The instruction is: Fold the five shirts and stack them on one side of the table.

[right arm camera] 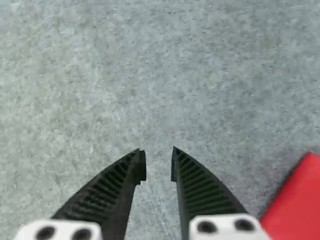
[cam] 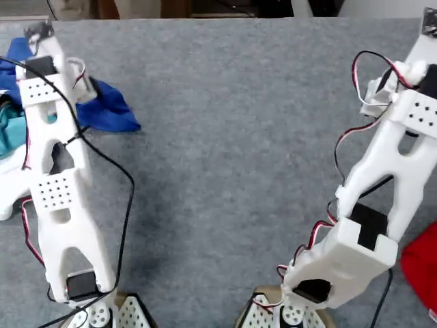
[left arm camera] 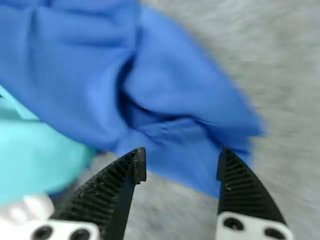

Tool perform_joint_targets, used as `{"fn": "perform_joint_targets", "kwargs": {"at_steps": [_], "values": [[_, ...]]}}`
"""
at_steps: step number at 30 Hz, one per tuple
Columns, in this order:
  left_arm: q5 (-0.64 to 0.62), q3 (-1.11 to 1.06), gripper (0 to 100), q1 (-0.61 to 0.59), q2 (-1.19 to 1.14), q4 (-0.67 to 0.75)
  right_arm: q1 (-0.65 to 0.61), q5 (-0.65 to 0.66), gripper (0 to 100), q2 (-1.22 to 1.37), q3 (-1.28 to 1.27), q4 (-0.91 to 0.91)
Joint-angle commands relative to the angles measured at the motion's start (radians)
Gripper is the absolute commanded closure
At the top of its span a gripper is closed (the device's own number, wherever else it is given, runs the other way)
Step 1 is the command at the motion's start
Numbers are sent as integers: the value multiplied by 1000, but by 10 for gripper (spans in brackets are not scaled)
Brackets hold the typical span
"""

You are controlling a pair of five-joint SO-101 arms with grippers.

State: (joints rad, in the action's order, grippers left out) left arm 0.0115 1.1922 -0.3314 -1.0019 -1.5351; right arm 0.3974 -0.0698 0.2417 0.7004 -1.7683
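The left claw [left arm camera: 182,164] stood wide open and held nothing. Its two black ribbed fingers [left arm camera: 125,175] pointed down at the edge of a crumpled blue shirt [left arm camera: 165,90]. The blue cloth lay just beyond the fingertips and spread across the gap between them; I could not tell whether they touched it. A teal shirt [left arm camera: 35,155] lay just beside the blue one, next to one finger.

In the high view the left arm [cam: 54,184] reached away from its base toward the far left corner of the table, over a heap of clothes. The blue shirt bulged out to the right of the arm, the teal shirt lay at the left edge, and a white shirt [cam: 8,195] lay nearer than the teal one.

The right claw [right arm camera: 157,159] was open only by a narrow slit and gripped nothing, with bare grey surface under its tips. A red shirt [right arm camera: 295,200] lay close beside one finger without touching it. The right arm [cam: 382,184] stretched toward the far right of the table, and the red shirt sat at the near right edge beside that arm.

The table [cam: 239,137] wore a grey, felt-like cover, bare between the two arms. Beyond its far edge were dark and brown shapes, too indistinct to name.
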Motion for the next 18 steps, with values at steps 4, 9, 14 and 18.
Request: {"fn": "perform_joint_targets", "kwargs": {"at_steps": [4,9,14,18], "values": [[87,32,973,-32,-107,17,-30,9,903,-62,4,-12],[78,183,981,18,-101,-64,-27,5,903,-64,-4,-14],[58,496,981,121,-42,-216,-24,3,903,-64,-4,-14],[58,451,981,256,104,-224,-22,3,903,-64,-4,-14]]}}
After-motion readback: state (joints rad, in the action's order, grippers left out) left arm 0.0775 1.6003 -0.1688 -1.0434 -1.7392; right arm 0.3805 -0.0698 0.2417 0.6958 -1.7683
